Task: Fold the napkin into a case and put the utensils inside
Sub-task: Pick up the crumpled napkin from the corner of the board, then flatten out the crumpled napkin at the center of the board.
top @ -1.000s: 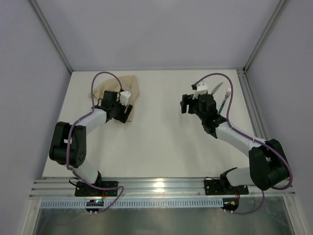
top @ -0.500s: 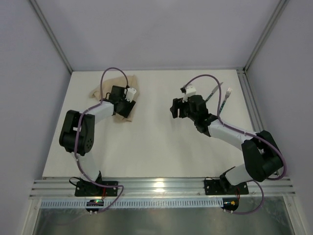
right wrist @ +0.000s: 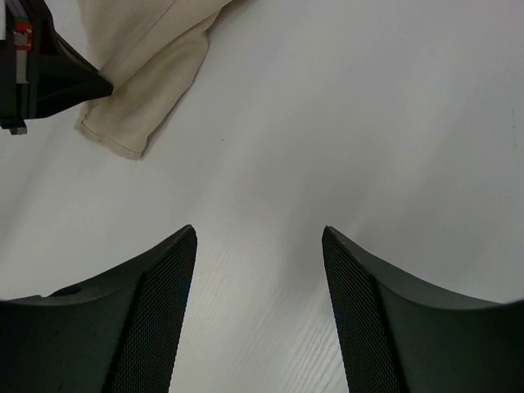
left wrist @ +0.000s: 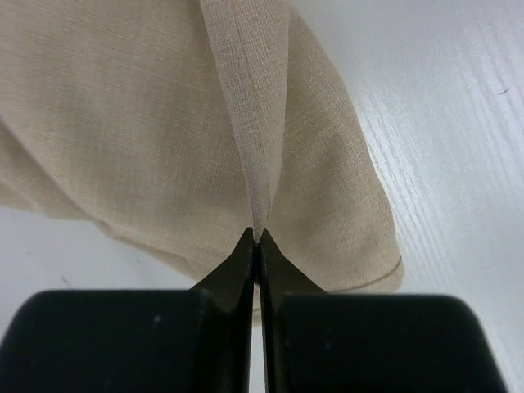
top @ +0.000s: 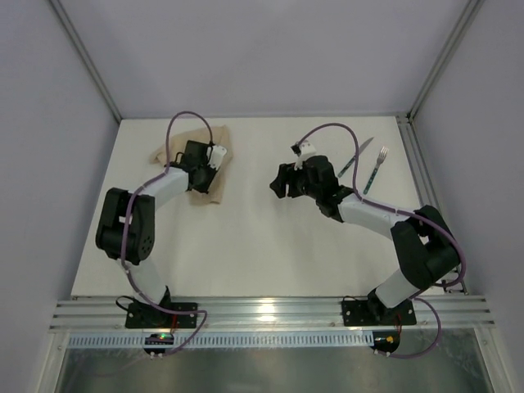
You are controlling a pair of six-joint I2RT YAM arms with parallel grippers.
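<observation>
Left gripper (left wrist: 258, 237): jaws fully closed, pinching a thin raised ridge of the napkin (left wrist: 147, 115). On my left wrist cam the pleat runs straight up from the fingertips and cloth falls away on both sides of it.

Napkin sits near the far left corner of the counter (top: 270, 246), a bit in from the left edge. It's bunched and loosely doubled over, not flat and not a case yet. Its near end is a rounded folded lobe with a stitched hem showing.

Right gripper (right wrist: 258, 233): jaws wide open, nothing between them, only bare counter under the gap. From the top cam it hangs over the far half of the counter, about mid-width, facing the napkin and well apart from it. The right wrist cam catches the napkin's folded corner at top left, with the black body of the left gripper against it.

Knife (top: 354, 158) and fork (top: 376, 170) lie on the counter near the far right corner, just inside the right edge. They're side by side, roughly parallel, not touching, with the metal ends toward the far edge. Knife is on the inner side, fork nearer the edge. Both are beside the right arm; neither gripper is touching them, and they're well apart from the napkin.
</observation>
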